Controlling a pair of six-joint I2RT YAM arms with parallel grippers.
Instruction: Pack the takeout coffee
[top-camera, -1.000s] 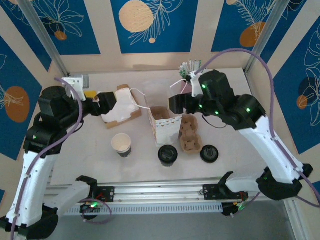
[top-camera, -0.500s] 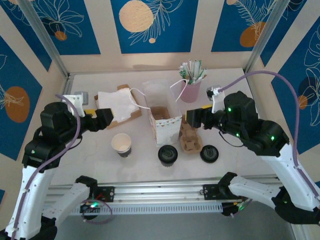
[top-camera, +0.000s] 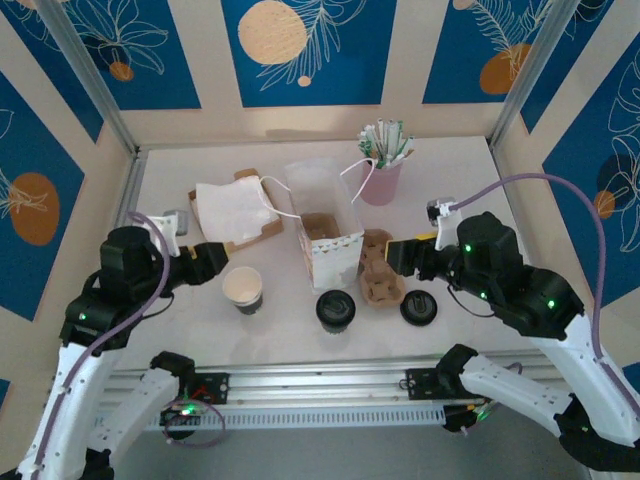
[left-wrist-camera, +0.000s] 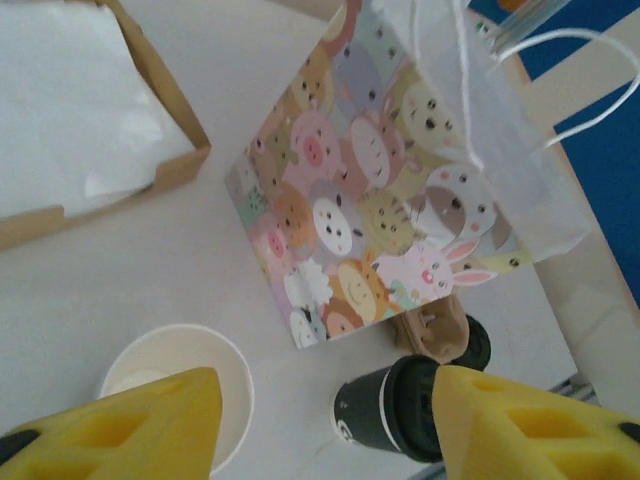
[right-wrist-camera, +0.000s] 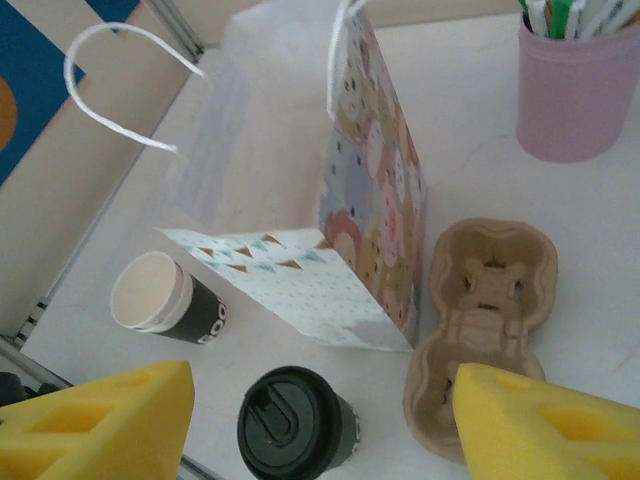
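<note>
The coffee (top-camera: 336, 310) stands lidded on the table (top-camera: 270, 335), at 6 o'clock from the bag (top-camera: 328, 245). The left tool (top-camera: 212, 258) and right tool (top-camera: 397, 256) are both released, holding nothing.

Printed paper bag (left-wrist-camera: 370, 220): pastel cartoon animals on 2 opposite faces, teal dots and brown-and-teal bunting on white on the adjoining face (handles white). The takeout coffee (right-wrist-camera: 290, 422) has a black lid and dark sides; the lidless cup (right-wrist-camera: 160, 295) is white inside, black outside. The cup carrier (right-wrist-camera: 485, 320) is tan, the stick holder (right-wrist-camera: 575, 95) pink.
</note>
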